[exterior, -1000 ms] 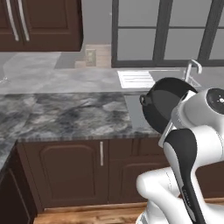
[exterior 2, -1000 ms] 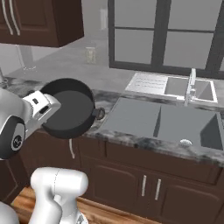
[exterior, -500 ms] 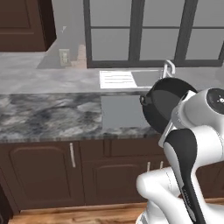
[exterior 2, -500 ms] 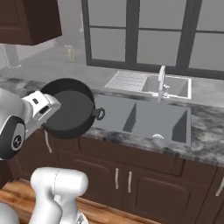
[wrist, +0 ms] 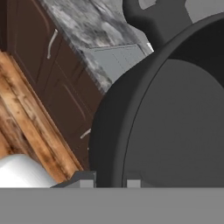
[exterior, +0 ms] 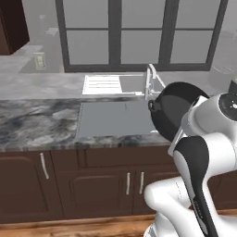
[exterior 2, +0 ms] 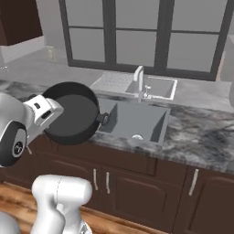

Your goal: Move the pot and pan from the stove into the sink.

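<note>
A deep, dark grey pot [exterior 2: 72, 114] hangs tipped on its side in front of the bench's front edge, near the sink [exterior 2: 132, 119]. The tool [wrist: 109, 180] clenches the pot's rim. It has straight walls and a small side handle. It is probably heavy, rigid and smooth, so a rim hold may slip; the handles look safer.

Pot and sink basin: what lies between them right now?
Only the marbled counter edge. In the right base view, the pot hangs tilted before the sink.

Pot [wrist: 175, 122] cut off by edges; fingers [wrist: 131, 181] mostly hidden.
</note>
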Robot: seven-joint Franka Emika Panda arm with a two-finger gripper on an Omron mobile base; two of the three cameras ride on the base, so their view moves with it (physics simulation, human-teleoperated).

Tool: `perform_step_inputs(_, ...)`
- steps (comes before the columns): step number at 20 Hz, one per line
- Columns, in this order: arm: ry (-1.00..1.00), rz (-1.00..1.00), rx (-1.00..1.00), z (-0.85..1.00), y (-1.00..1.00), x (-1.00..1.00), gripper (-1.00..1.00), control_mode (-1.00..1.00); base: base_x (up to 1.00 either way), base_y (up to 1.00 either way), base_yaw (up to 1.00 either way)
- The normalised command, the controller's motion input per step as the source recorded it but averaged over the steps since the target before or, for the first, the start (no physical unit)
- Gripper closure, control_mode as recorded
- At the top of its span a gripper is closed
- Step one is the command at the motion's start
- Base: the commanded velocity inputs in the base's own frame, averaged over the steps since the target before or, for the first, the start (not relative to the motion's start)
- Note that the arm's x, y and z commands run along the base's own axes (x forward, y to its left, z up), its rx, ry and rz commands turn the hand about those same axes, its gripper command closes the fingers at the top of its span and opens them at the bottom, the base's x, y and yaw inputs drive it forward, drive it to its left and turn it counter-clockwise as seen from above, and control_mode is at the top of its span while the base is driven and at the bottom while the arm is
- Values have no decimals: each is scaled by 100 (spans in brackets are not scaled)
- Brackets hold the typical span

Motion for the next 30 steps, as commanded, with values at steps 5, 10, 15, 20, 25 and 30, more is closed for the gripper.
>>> perform_step_inputs(5,0,0,0,0,0,0,100,100,0,-54,-2)
perform_step_inputs(10,0,0,0,0,0,0,100,100,0,-28,-1)
perform_step_inputs(15,0,0,0,0,0,0,100,100,20,0,0)
perform_step_inputs(20,0,0,0,0,0,0,100,100,58,0,0)
perform_step_inputs(25,0,0,0,0,0,0,100,100,44,-1,0)
perform_step_inputs(30,0,0,0,0,0,0,100,100,7,0,0)
